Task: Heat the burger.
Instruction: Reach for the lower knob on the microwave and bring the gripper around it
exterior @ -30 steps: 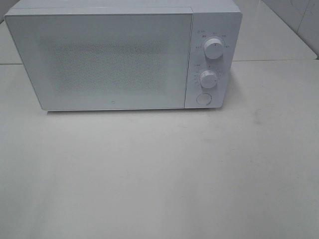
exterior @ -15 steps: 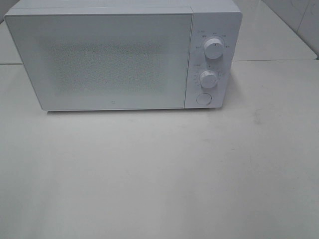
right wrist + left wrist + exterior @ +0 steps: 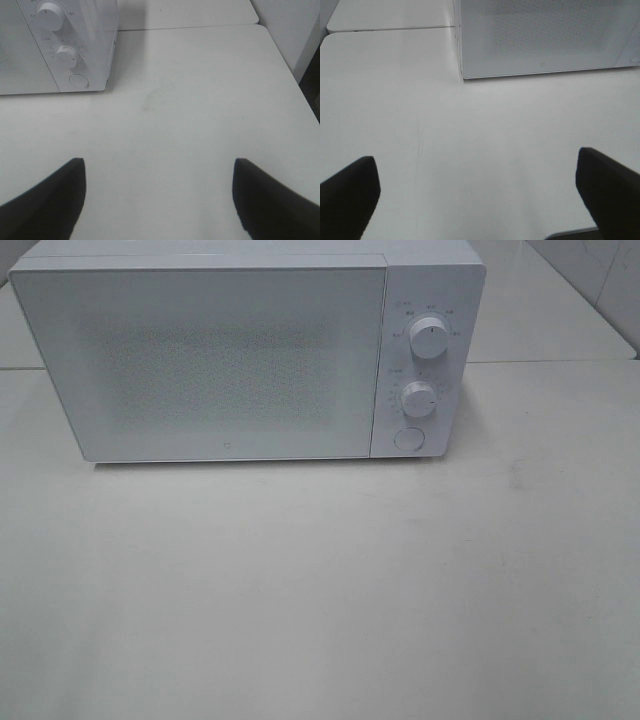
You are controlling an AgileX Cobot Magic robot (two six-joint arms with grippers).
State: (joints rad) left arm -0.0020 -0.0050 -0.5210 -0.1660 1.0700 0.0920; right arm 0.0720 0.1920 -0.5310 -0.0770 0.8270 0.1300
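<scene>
The burger is out of view in every frame. A white microwave [image 3: 240, 350] stands at the back of the white table [image 3: 320, 590] with its door shut; it also shows as the microwave [image 3: 545, 35] in the left wrist view and the microwave [image 3: 55, 45] in the right wrist view. Two round knobs [image 3: 428, 337] and a round button [image 3: 407, 438] sit on its right panel. My left gripper [image 3: 477, 197] hovers open over bare table, with nothing between its dark fingers [image 3: 347, 195]. My right gripper [image 3: 157, 200] is also open and empty, its fingers [image 3: 265, 200] wide apart. Neither arm appears in the exterior high view.
A seam [image 3: 560, 362] runs across the table behind the microwave's right side. The table's right edge [image 3: 295, 85] shows in the right wrist view, with a pale wall beyond it. A faint smudge [image 3: 150, 102] marks the surface right of the microwave.
</scene>
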